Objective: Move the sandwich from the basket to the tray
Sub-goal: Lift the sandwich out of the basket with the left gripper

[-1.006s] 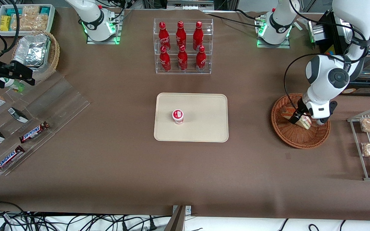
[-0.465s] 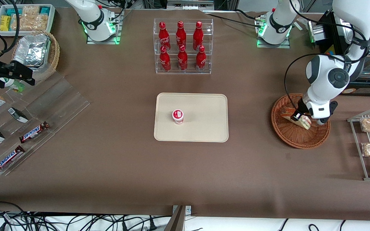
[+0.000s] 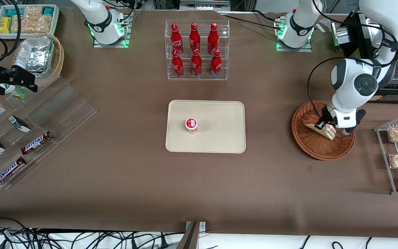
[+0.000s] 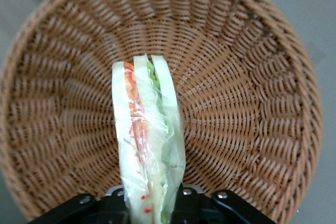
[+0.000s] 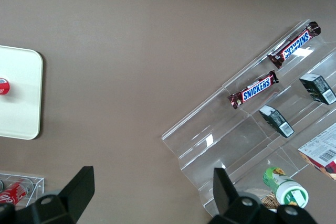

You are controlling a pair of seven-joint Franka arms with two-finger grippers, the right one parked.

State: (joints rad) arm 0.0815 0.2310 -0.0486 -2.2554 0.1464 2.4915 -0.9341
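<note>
Reddish-brown wicker fills my wrist camera: the basket (image 4: 247, 93) sits directly under the gripper (image 4: 152, 203), which I have low inside it at the working arm's end of the counter (image 3: 116, 180). My fingers (image 4: 181, 203) are pinching the sandwich (image 4: 147, 145) by its wide end, the clear-wrapped wedge standing on edge with its red and green layers showing between the white slices. From the front I see the sandwich (image 3: 318, 126) over the basket (image 3: 320, 148), tilted. The cream tray (image 3: 219, 138) lies mid-counter, well apart, carrying a small red-and-white cup (image 3: 191, 125).
</note>
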